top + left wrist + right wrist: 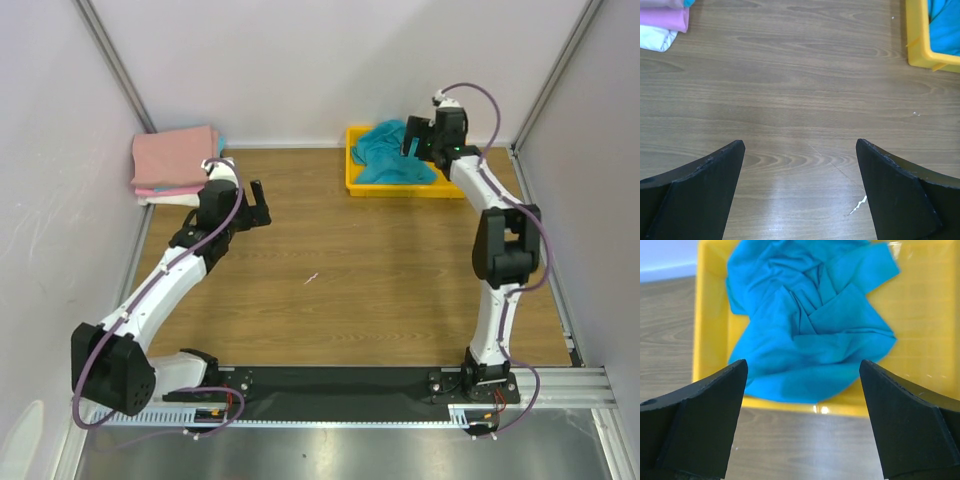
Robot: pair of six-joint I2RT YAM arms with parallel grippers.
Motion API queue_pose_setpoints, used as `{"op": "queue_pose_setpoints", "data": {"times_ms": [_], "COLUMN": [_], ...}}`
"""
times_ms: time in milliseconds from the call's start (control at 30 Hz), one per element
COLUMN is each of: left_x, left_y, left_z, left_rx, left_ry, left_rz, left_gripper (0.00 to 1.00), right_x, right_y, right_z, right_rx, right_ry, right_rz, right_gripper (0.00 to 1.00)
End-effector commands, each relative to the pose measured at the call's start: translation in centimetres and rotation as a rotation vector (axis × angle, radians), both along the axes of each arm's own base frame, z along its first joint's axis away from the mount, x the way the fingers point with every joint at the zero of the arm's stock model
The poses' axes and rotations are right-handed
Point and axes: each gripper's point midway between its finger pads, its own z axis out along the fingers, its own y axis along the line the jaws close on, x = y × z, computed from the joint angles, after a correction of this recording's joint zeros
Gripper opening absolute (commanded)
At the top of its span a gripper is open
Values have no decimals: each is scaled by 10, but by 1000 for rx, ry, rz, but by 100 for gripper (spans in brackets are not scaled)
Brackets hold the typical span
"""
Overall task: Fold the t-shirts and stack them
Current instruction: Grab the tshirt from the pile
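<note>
Currently hovering over the crumpled teal t-shirt (810, 325) with right gripper (802, 365) wide open and empty; left gripper (800, 142) likewise. Likely soft, light, floppy: pinch a raised fold.

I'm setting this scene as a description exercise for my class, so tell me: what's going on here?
Two robot arms are set up to fold and stack t-shirts. The right gripper hangs open just above a crumpled teal t-shirt lying in a yellow tray at the back of the table, not gripping it. The left gripper is open and empty over bare wood, near a stack of folded pink and white shirts in the back left corner.
</note>
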Motion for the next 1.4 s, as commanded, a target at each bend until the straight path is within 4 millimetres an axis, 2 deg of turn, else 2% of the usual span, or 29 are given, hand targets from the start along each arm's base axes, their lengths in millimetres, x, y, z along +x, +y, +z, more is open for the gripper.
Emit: {"op": "queue_pose_setpoints", "data": {"times_ms": [0,33,100,133,167,267,300,500,667,767,1000,1033,1100,1133,1200,1233,1367], "left_x": [12,15,16,17,18,20,21,25,26,26,22,22,21,20,18,17,16], "left_y": [-5,-7,-7,-7,-6,-4,-5,-8,-12,-12,-11,-11,-8,-7,-5,-4,-3], "left_z": [15,13,10,10,6,-1,-4,-14,-12,-13,-21,-19,-18,-18,-14,-15,-9], "left_rx": [-15,-14,-8,-5,2,12,12,25,14,11,8,8,13,16,17,22,25], "left_ry": [-24,-17,-5,-4,6,25,34,69,68,71,98,96,97,99,92,98,87], "left_rz": [-6,-9,-10,-6,-3,13,13,-2,-19,-17,-8,-5,5,9,14,20,22], "left_gripper": [100,100,100,100,100,100,99,100,100,100,100,100,100,100,100,100,100], "right_x": [18,23,28,34,35,41,42,42,48,53,64,65,71,75,79,79,89], "right_y": [14,19,25,29,32,34,35,39,38,40,47,48,52,56,57,58,55], "right_z": [-12,-33,-41,-38,-53,-64,-79,-110,-116,-111,-117,-118,-117,-109,-104,-99,-28], "right_rx": [-3,-6,-9,-9,-16,-13,-14,-3,-23,-21,6,12,28,33,34,30,16], "right_ry": [25,56,73,64,94,106,130,179,160,128,89,87,74,57,49,48,-98], "right_rz": [46,60,69,72,74,55,52,47,37,37,51,54,74,84,87,91,93], "right_gripper": [100,100,100,100,100,100,100,100,100,95,65,55,49,31,9,0,0]}}
